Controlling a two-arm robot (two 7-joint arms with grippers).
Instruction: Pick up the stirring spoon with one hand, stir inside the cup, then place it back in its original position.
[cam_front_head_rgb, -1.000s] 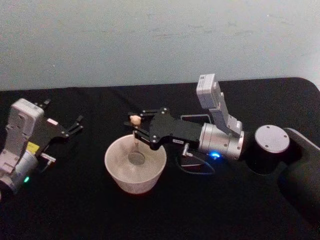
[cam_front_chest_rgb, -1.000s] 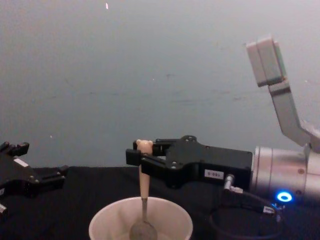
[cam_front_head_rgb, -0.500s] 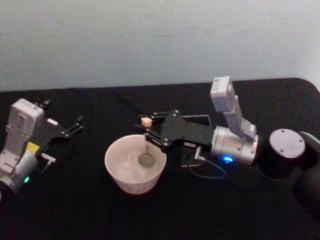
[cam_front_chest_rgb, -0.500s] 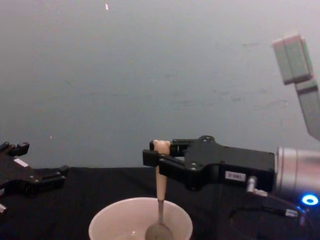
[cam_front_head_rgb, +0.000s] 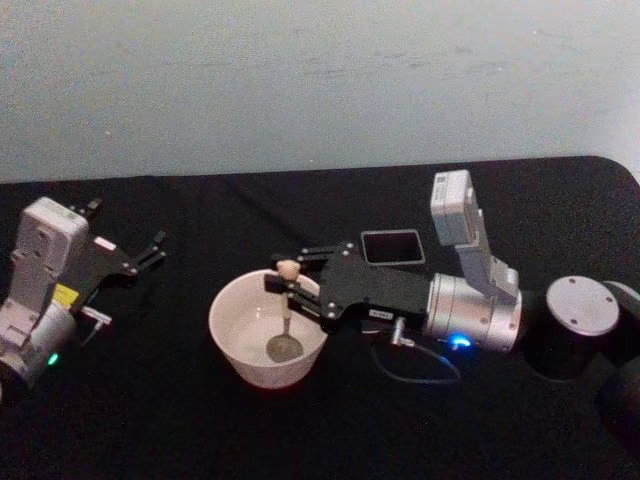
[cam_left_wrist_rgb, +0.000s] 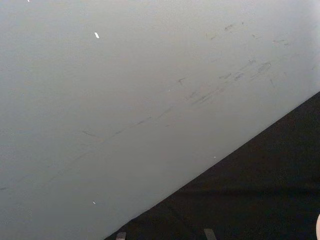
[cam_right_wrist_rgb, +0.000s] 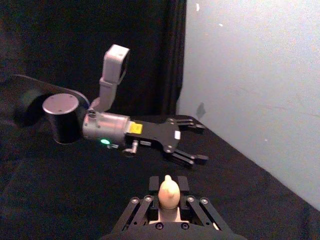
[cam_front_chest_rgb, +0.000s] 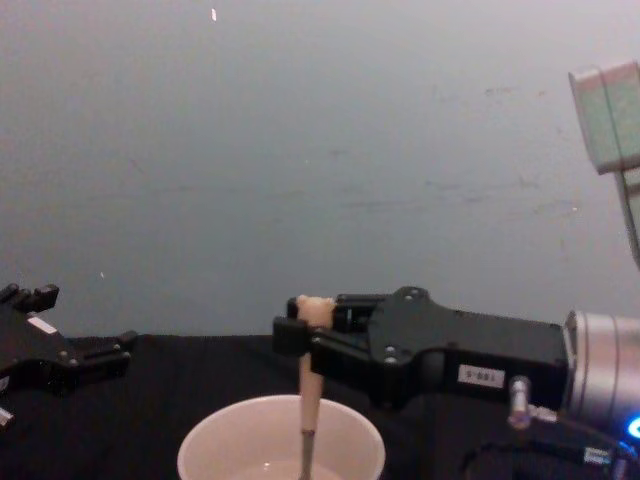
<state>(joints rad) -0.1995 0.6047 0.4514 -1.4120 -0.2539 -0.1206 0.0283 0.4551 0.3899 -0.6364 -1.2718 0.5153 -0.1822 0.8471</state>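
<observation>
the right gripper (cam_front_head_rgb: 289, 279) reaches in from the right, its black fingers pinching the spoon (cam_front_head_rgb: 286, 314) just under the tiny bear head. the slim cream handle hangs upright over the cup (cam_front_head_rgb: 226, 303), a wide, round, off-white bowl shape with a thin rim. the spoon's small shiny metal end sits low inside it. the dark grey square holder (cam_front_head_rgb: 392, 247) stands just behind the gripper on the black cloth (cam_front_head_rgb: 150, 420). the left gripper (cam_front_head_rgb: 124, 226) rests well off to the left, fingers spread.
</observation>
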